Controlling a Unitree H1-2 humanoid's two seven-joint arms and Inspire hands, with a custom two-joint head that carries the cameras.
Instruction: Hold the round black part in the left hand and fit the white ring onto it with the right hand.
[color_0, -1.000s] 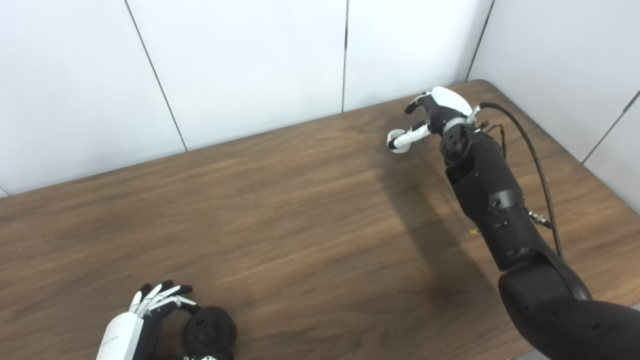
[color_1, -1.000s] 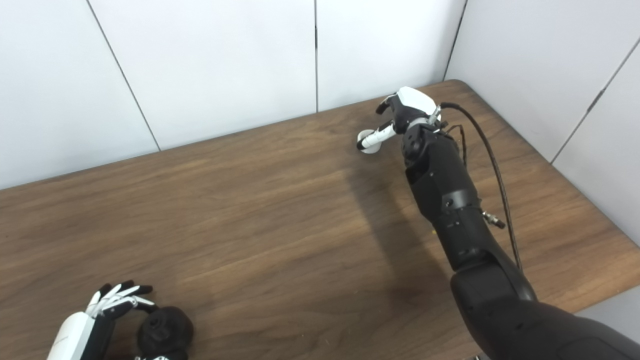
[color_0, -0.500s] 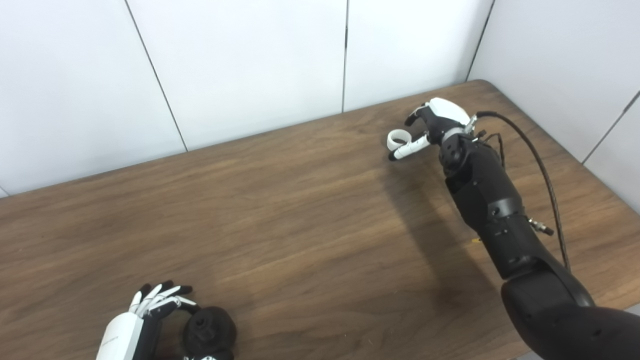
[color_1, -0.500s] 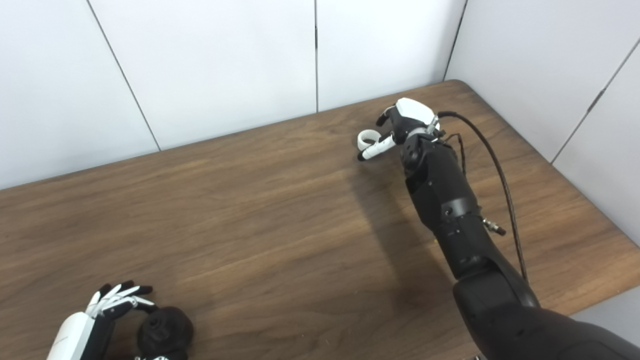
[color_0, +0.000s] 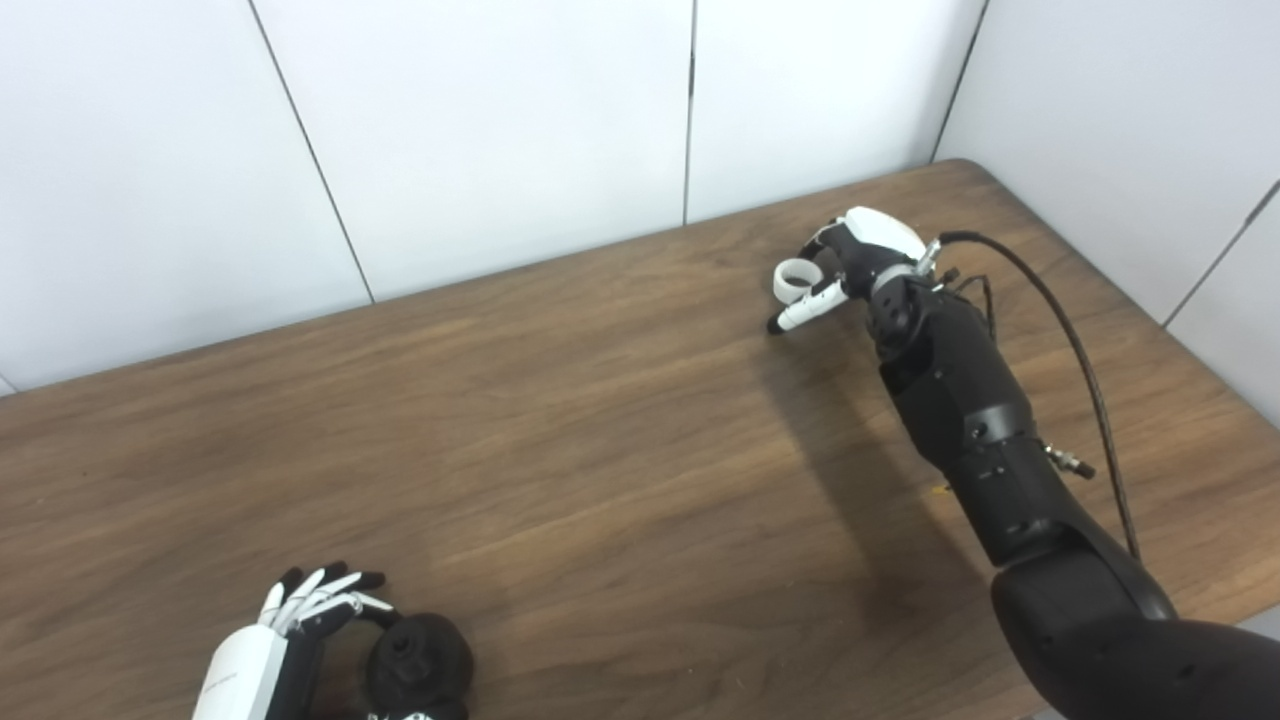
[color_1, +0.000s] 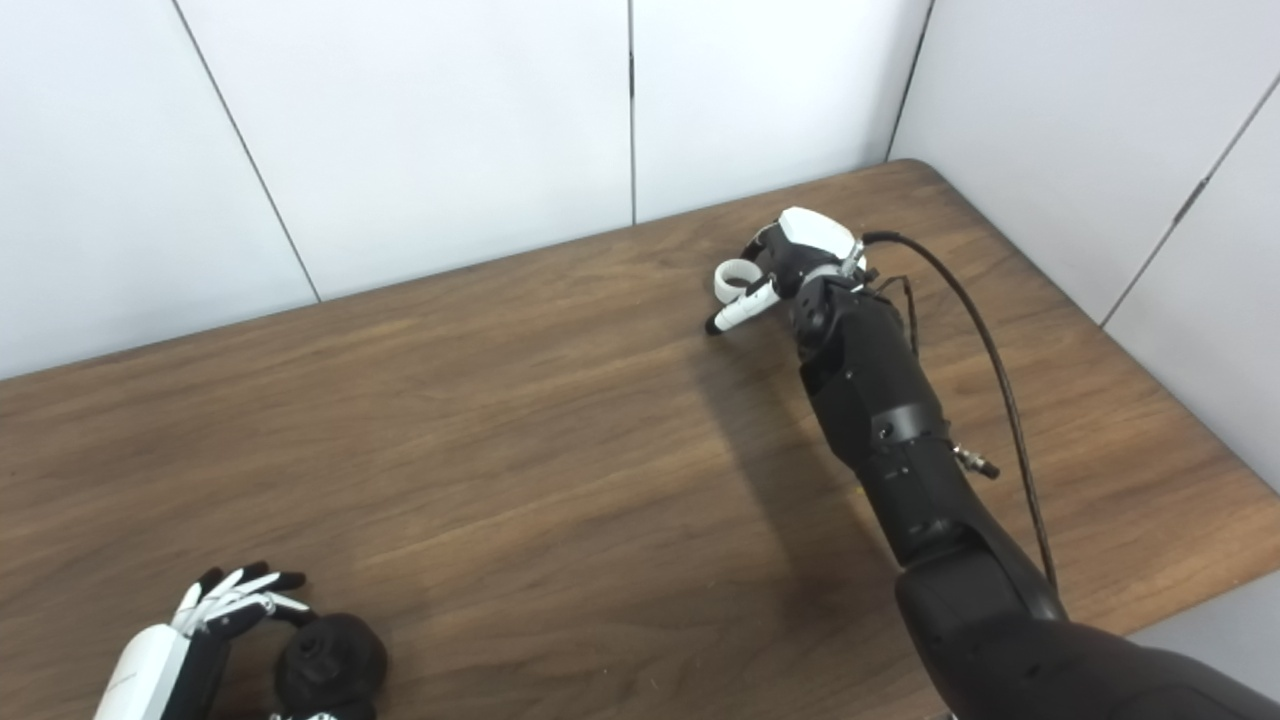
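The right hand (color_0: 850, 262) is stretched out to the far right of the wooden table (color_0: 600, 420), its fingers curled around the white ring (color_0: 793, 279), which still sits on the table, with one finger pointing out below it. At the near left edge, the left hand (color_0: 290, 635) is beside the round black part (color_0: 418, 658), fingers spread to the left of it. The lower portion of this hand and part is cut off by the frame.
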